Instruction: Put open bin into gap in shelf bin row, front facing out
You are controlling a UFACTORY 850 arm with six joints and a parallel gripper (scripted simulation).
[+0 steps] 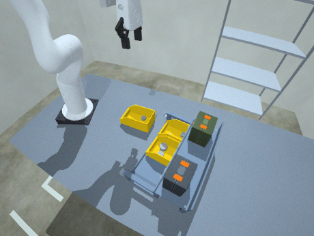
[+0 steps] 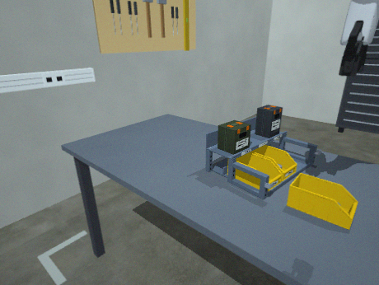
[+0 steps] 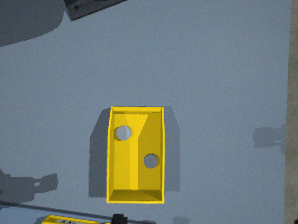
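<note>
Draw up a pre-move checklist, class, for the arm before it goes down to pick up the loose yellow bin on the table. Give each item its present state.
1. Gripper open and holding nothing: ok.
2. Loose yellow bin upright on the table, apart from the shelf unit: ok.
3. Two grey parts inside the loose bin: ok.
4. Bin in the wrist view below the gripper: ok, though it sits low in the frame rather than centred.
5. Gap in the shelf row free to take the bin: ok; two yellow bins fill one end and the rest of the lower level looks bare.
6. Clearance under the upper board carrying the two dark boxes: cannot tell.
</note>
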